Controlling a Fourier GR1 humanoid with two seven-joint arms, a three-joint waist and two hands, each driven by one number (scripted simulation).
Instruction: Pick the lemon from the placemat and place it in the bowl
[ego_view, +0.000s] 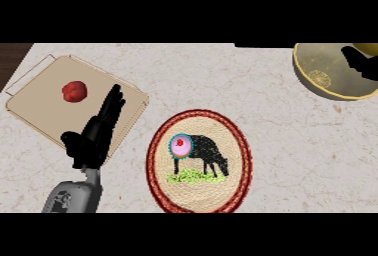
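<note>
no readable text, labels, brands, numbers or signs anywhere

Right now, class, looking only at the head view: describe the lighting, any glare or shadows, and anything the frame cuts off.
Head view: light is even and flat, with no glare on the counter. Head view: only a faint shadow hugs the lower rim of the bowl. Head view: the right edge crops the bowl and the right hand, a dark shape above it. Head view: the left hand is uniformly black, its fingers straight.

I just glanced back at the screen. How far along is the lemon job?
The placemat holds no lemon, so the pickup looks done. The right hand is over the bowl, the lemon only partly seen; release remains unconfirmed. The left hand rests open by the cutting board.
</note>
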